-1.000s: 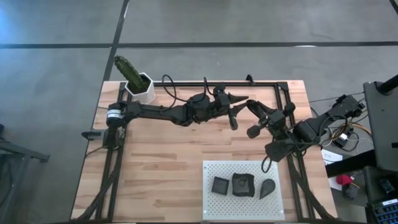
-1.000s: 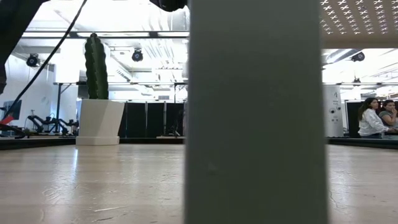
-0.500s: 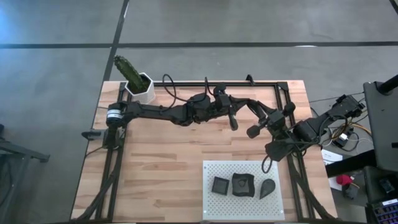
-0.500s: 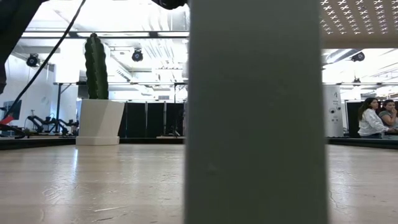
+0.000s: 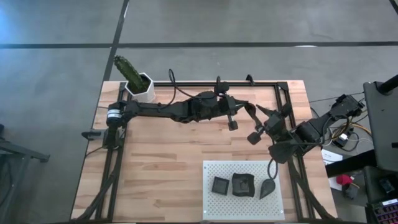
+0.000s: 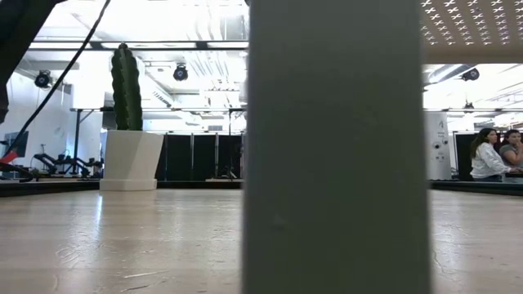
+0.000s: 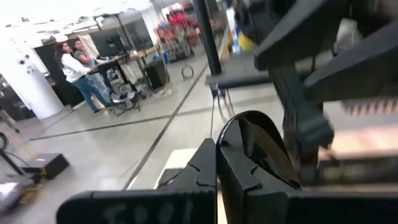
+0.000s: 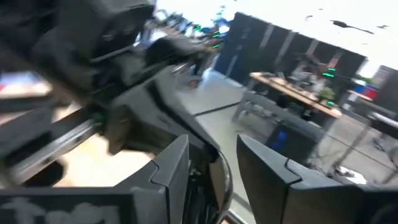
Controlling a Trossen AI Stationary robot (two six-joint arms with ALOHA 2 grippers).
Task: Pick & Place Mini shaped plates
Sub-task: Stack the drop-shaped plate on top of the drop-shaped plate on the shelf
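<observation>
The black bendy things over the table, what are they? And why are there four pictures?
They are two robot arms, each ending in a two-finger pincher. One picture looks down from above, one looks along the tabletop, and two come from cameras on the arms' wrists. On the wooden table stand a cactus pot and a white board with three little dark dishes on it. The arms meet above the table. The left gripper is shut on another small dark dish; the right gripper, close beside it, is open.
</observation>
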